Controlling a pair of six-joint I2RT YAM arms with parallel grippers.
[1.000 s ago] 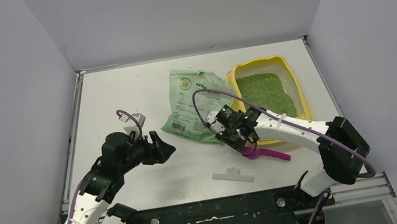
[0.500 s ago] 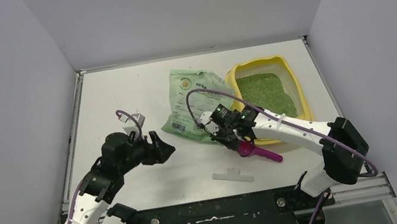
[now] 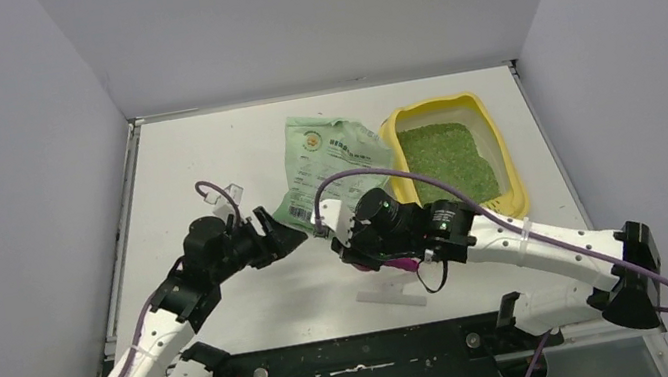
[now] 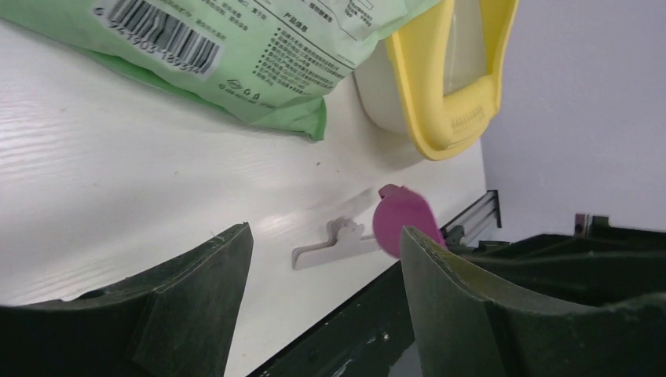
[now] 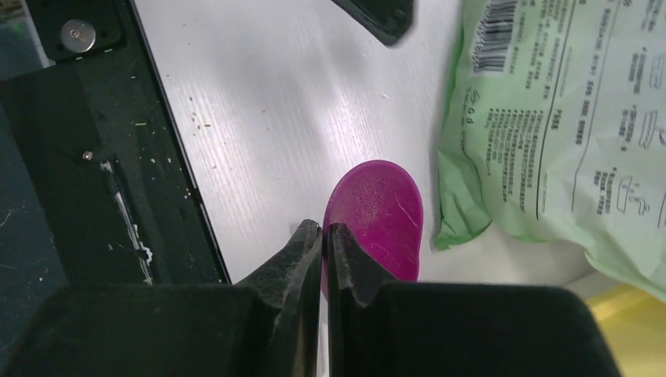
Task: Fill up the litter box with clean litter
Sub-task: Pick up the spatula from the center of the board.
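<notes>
The yellow litter box (image 3: 429,106) stands at the back right and holds a layer of green litter (image 3: 447,158); its grille end shows in the left wrist view (image 4: 451,118). My right gripper (image 3: 362,248) is shut on the bowl's rim of a magenta scoop (image 3: 404,262), near the bag's front corner; the right wrist view shows the scoop's bowl (image 5: 377,214) empty beyond the shut right gripper (image 5: 324,230). My left gripper (image 3: 279,240) is open and empty, left of the scoop, and the left wrist view shows the open left gripper (image 4: 323,236) above bare table.
A light-green printed bag (image 3: 332,170) lies left of the litter box, also in both wrist views (image 4: 251,47) (image 5: 565,118). A white clip (image 3: 392,294) lies near the front edge, below the scoop (image 4: 400,220). The black base rail (image 3: 367,355) runs along the front.
My right arm has swung left and toward the front, carrying the scoop away from the litter box. My left gripper has turned and shifted only slightly right.
</notes>
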